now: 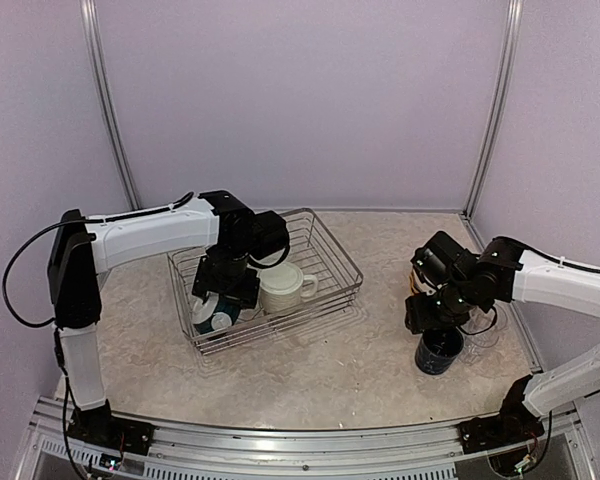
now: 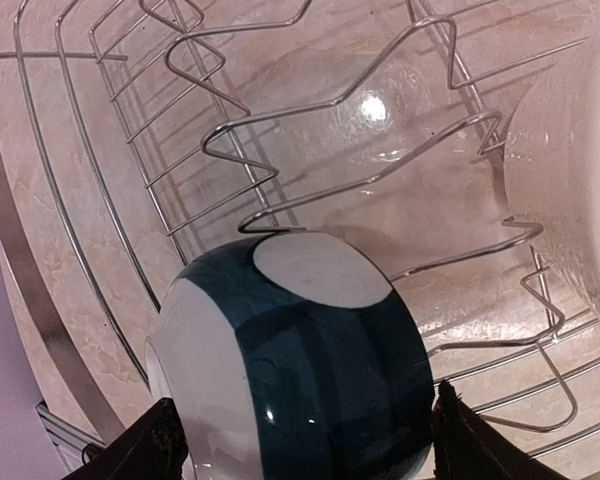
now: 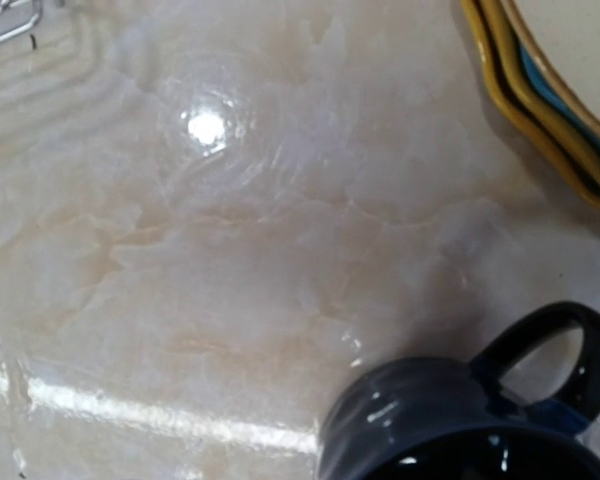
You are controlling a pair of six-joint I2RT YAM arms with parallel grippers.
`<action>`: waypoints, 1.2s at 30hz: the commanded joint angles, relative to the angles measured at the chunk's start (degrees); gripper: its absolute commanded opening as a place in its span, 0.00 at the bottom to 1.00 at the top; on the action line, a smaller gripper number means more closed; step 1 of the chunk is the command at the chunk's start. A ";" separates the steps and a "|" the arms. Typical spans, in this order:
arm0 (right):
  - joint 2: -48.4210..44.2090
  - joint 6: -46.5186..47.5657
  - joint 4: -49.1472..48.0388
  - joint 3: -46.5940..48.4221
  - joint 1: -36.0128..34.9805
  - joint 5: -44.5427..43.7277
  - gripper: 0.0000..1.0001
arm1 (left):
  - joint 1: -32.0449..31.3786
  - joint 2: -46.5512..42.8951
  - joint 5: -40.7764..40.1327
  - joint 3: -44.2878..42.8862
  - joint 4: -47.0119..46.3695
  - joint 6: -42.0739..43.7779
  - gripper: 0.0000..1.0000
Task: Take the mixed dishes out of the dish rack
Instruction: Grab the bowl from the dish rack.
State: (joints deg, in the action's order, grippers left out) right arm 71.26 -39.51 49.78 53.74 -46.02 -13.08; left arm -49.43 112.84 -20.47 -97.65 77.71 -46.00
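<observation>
Colours: bowl (image 2: 290, 370) dark teal with broad white patches; navy mug (image 3: 450, 430) glossy; cream mug (image 1: 280, 285) plain; rack (image 1: 345, 262) silver wire; stacked plates (image 3: 540, 100) yellow and blue edges; table (image 3: 230, 250) beige, marbled.

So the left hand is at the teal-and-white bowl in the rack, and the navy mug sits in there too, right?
Not quite. The navy mug stands on the table, outside the dish rack, under the right hand; the top external view shows it. The left hand is at the teal-and-white bowl.
</observation>
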 commanded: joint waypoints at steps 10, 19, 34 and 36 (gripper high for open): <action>1.44 1.02 -1.16 1.68 -0.45 0.29 0.66 | 3.94 -4.45 4.69 5.36 0.98 1.23 0.79; 1.59 0.88 -1.38 1.91 -0.47 0.49 0.66 | 4.84 -5.35 6.22 8.12 -0.70 2.29 0.86; 1.10 1.07 -0.92 3.72 -0.48 0.19 0.67 | 3.91 -8.36 5.06 8.32 0.13 3.79 0.56; 0.90 1.28 -0.75 4.34 -0.49 -0.09 0.68 | 3.90 -9.03 5.16 8.14 0.19 3.88 0.51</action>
State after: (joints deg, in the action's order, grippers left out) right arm 72.44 -38.59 48.75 55.83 -46.02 -12.69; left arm -45.76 104.92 -16.47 -90.78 75.02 -42.87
